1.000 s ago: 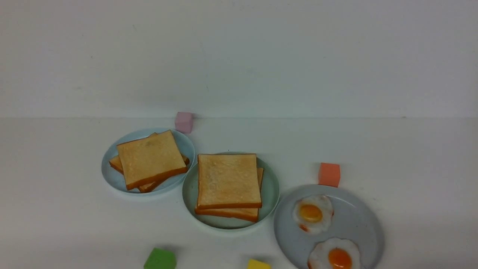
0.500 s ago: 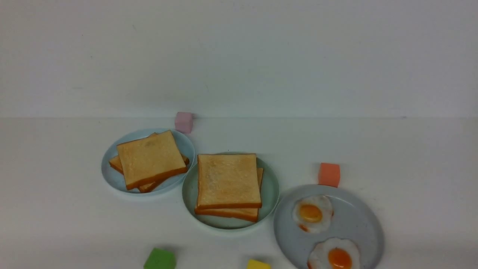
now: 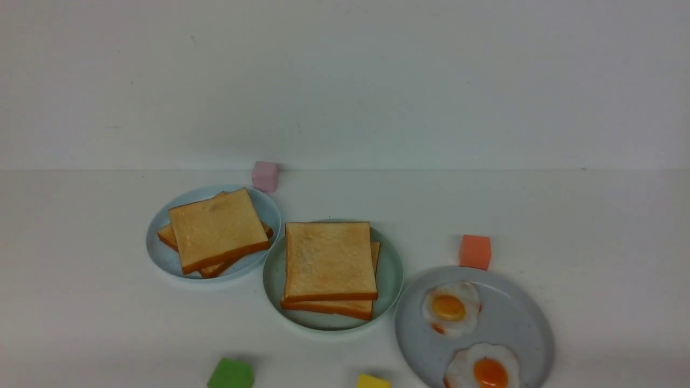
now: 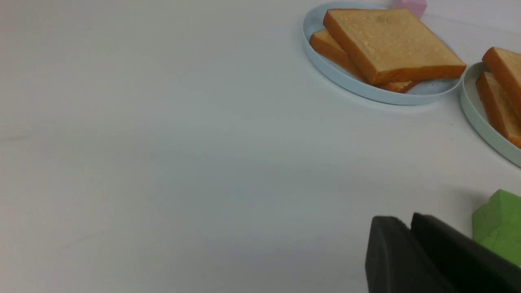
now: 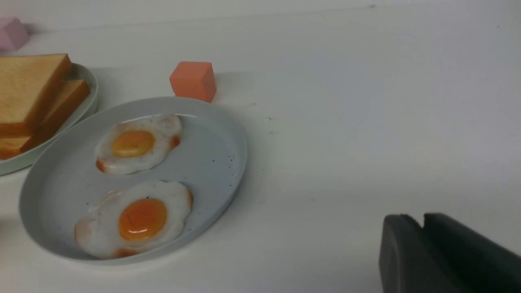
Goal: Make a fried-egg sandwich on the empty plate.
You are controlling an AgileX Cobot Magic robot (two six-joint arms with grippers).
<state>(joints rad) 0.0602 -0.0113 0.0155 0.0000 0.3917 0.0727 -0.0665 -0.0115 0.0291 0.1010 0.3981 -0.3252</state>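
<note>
Toast slices, two of them, are stacked on the mint plate at the centre of the front view. No egg is seen between them, though the gap is too thin to be sure. Two eggs lie on the grey plate at lower right, and more toast is kept on the blue plate at left. Left pincer and right pincer are each seen clenched, nothing grasped, low over the table. The step is judged to be either the finish or the egg's placing. If the latter, the top slice must be lifted and an egg laid in flat.
</note>
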